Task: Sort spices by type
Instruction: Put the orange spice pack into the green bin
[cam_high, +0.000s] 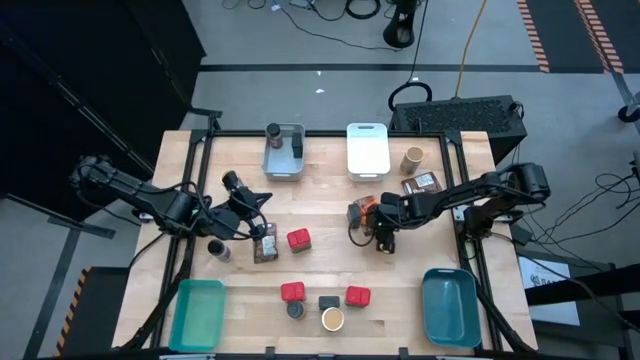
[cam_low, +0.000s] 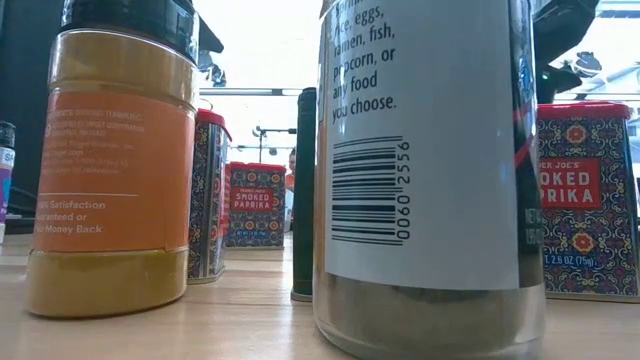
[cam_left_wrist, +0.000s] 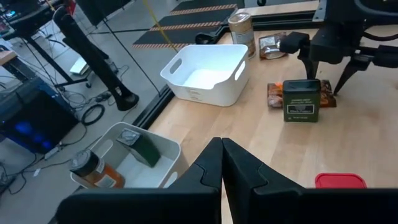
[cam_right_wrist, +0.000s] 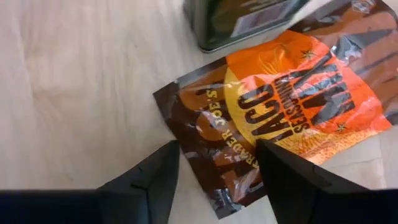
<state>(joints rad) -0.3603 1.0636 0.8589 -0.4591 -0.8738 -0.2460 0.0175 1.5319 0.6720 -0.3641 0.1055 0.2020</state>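
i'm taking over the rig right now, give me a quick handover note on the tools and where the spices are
Right tool: open, poised over the taco seasoning packet beside a dark green tin, not gripping yet.
Left tool: shut, empty, at the table's left-middle.
Done: grey bin holds two containers. The white bin, teal bin and blue bin look empty.
Left: red tins in the middle and near the front edge, small jars at the front, a jar and a packet by the left tool, a tan jar and another packet near the white bin.
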